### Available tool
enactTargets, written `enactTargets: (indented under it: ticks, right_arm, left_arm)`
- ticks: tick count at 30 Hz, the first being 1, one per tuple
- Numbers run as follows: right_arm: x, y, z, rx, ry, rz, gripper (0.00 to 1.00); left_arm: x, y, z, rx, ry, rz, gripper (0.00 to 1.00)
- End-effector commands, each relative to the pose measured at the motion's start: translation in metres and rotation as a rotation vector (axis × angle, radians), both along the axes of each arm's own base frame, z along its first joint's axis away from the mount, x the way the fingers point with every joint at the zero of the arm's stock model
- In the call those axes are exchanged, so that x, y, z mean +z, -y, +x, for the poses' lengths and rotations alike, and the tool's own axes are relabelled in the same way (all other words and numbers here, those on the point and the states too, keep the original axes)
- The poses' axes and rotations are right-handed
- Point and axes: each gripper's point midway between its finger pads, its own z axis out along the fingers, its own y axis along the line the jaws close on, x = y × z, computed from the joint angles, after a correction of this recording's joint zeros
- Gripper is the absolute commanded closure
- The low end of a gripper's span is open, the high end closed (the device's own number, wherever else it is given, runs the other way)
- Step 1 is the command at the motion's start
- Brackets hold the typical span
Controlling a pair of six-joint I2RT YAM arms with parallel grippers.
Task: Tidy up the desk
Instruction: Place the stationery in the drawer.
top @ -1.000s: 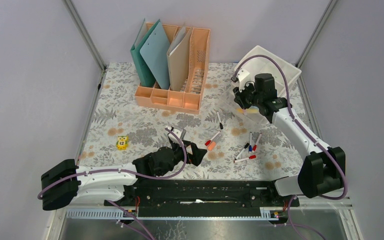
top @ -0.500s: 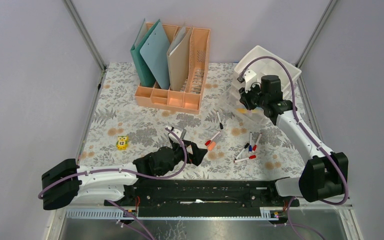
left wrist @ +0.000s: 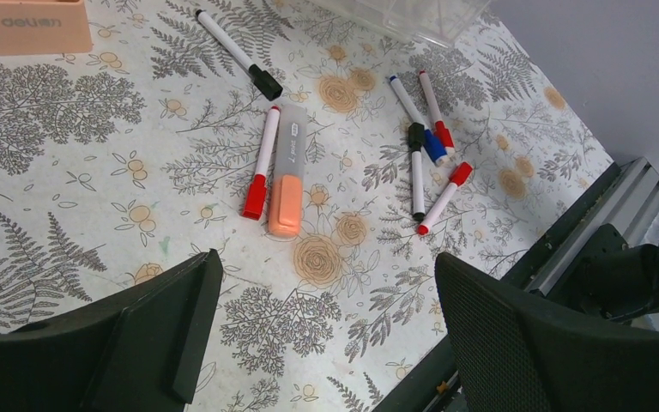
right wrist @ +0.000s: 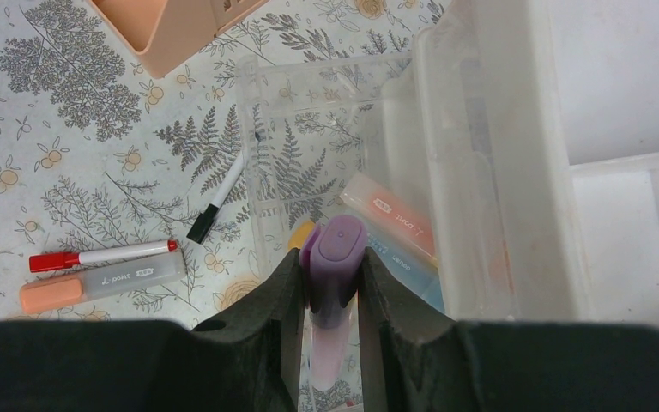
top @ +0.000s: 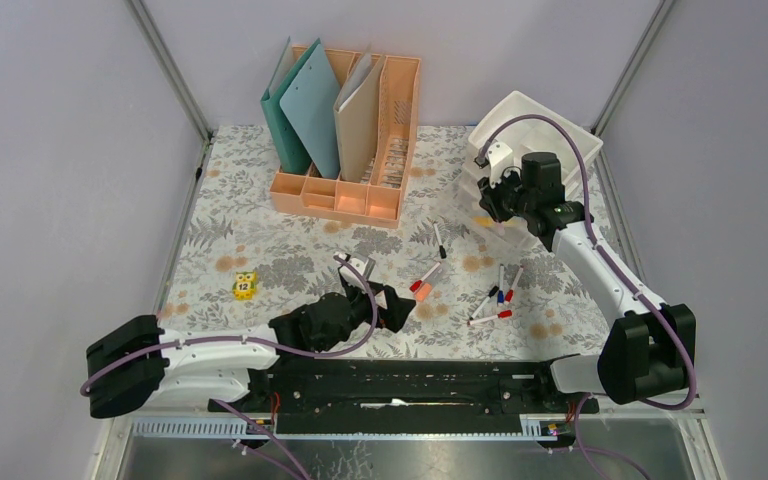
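Note:
The desk [top: 260, 250] is covered in a fern-and-flower cloth. My right gripper [right wrist: 330, 266] is shut on a purple highlighter [right wrist: 336, 253], cap forward, held above a clear drawer [right wrist: 309, 112] pulled out of the white drawer unit [top: 545, 125]. An orange highlighter [right wrist: 386, 215] and others lie in that drawer. My left gripper [left wrist: 326, 262] hangs open and low over the cloth, nothing between its fingers. Just ahead of it lie an orange highlighter [left wrist: 287, 184], a red-capped marker [left wrist: 262, 163] and a black-capped marker [left wrist: 232, 43]. Several more markers [left wrist: 425, 146] lie to the right.
A peach file rack [top: 350, 190] with teal and beige folders stands at the back centre. A small yellow owl figure [top: 245, 286] sits at the left of the cloth. Grey walls close in both sides, and a black rail runs along the near edge.
My right gripper has carried the purple highlighter a little right over the drawer, then held still. The left arm has hardly moved.

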Motion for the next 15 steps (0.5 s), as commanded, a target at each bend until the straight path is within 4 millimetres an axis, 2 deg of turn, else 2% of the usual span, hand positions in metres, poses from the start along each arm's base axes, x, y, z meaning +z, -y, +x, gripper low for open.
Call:
enactTargets:
  ticks: [1,4,5,6,7,8,9,10,15]
  right_arm:
    - [0.013,0.003,0.002,-0.010,0.046,0.006,1.00]
    - [0.008,0.004,-0.002,-0.010,0.025,0.001,1.00]
    - [0.008,0.016,0.002,-0.071,0.034,-0.039,1.00]
    - [0.004,0.019,0.000,-0.081,0.020,-0.050,1.00]
    - [0.002,0.018,-0.002,-0.137,-0.020,0.008,0.50]
    - [0.002,0.019,-0.002,-0.139,-0.021,0.006,0.50]
    - [0.002,0.016,-0.004,-0.181,-0.051,0.063,0.07]
    - [0.002,0.016,-0.004,-0.186,-0.055,0.071,0.01]
    - [0.002,0.016,-0.004,-0.186,-0.056,0.074,0.00]
  left_arm:
    - [0.012,0.008,0.002,-0.012,0.013,-0.054,0.01]
    - [0.011,0.009,0.002,-0.013,0.011,-0.052,0.01]
    - [0.011,0.009,0.002,-0.013,0.012,-0.051,0.01]
    - [0.010,0.009,0.002,-0.014,0.010,-0.051,0.01]
    - [0.010,0.009,0.002,-0.014,0.009,-0.050,0.01]
    - [0.009,0.009,0.002,-0.014,0.008,-0.049,0.01]
    - [0.008,0.008,0.002,-0.013,0.007,-0.048,0.01]
    - [0.008,0.008,0.001,-0.013,0.006,-0.050,0.01]
    - [0.005,0.006,0.001,-0.010,0.000,-0.051,0.01]
